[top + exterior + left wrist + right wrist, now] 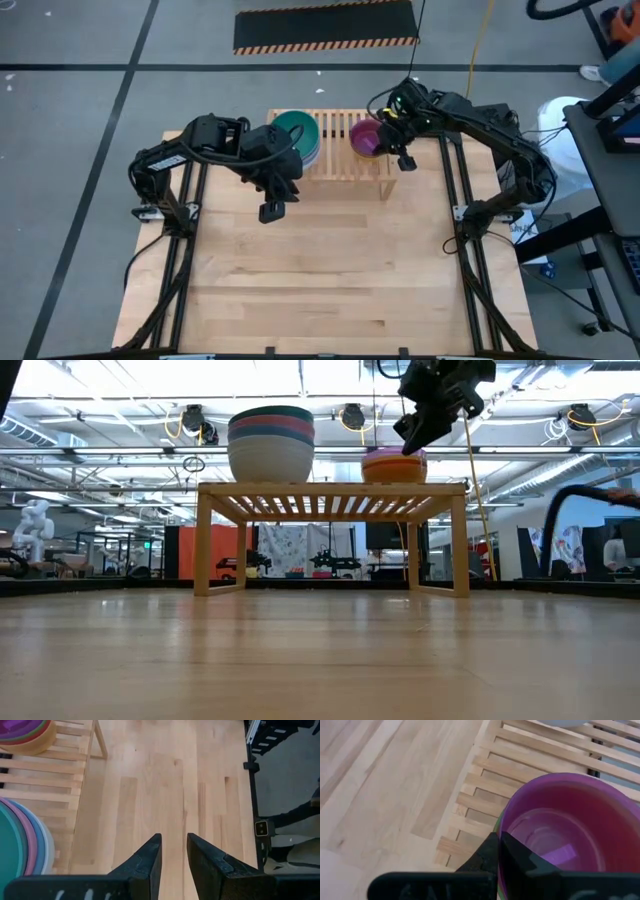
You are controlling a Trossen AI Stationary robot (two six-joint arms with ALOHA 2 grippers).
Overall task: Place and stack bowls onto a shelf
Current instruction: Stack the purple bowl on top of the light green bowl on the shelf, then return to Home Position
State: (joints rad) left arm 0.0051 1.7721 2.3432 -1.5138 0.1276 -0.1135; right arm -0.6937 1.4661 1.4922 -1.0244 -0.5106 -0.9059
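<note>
The shelf point(345, 150) is a low rack of pale wood with a slatted rectangular top and plain square legs, standing at the far edge of the surface point(330, 280) — a broad top of light, fine-grained planks.

Two stacks of smooth, round plastic bowls sit on the slats, well apart. The teal stack point(297, 135) is toward the left end: a wide teal bowl on top, with pink, blue and white rims nested beneath, the white one lowest and bulging outward in the low view. The purple stack point(366, 138) is toward the right end; its top bowl is glossy purple inside, and from the side the pile shows red and yellow bands.

The right pincer point(393, 140) is at the purple stack, its two dark fingers closed on the near rim of the purple bowl point(565, 825) — one finger inside the wall, one outside, with almost no gap between them.

The left pincer point(271, 211) hangs above the bare surface just in front of the shelf's left part, its tapered black fingers slightly apart and holding nothing.
</note>
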